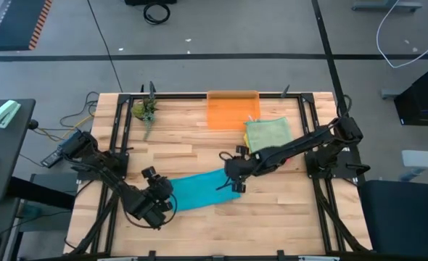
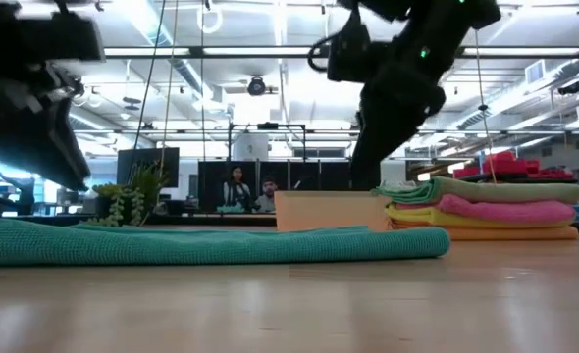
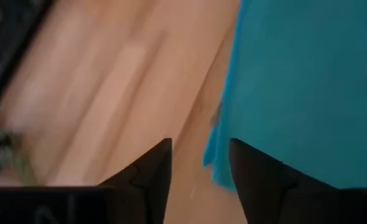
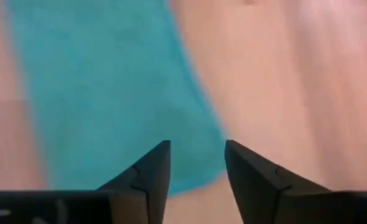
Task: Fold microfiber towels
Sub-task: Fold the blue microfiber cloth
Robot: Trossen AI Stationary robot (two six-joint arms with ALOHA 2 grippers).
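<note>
A teal microfiber towel [image 1: 199, 190] lies flat on the wooden table as a long folded strip, also seen in the low view [image 2: 211, 245]. My left gripper [image 1: 158, 197] hovers open just over the strip's left end, with the towel's edge [image 3: 218, 155] below its fingers. My right gripper [image 1: 234, 180] hovers open over the strip's right end [image 4: 190, 168]. Neither gripper has anything between its fingers. A stack of folded towels [image 2: 486, 206], sage green on top [image 1: 268, 133], rests on the table at the back right.
A translucent orange bin [image 1: 233, 109] stands at the table's far edge, next to the folded stack. A small green plant [image 1: 145, 110] sits at the far left corner. Bare wood [image 1: 272, 217] lies between the teal strip and the near edge.
</note>
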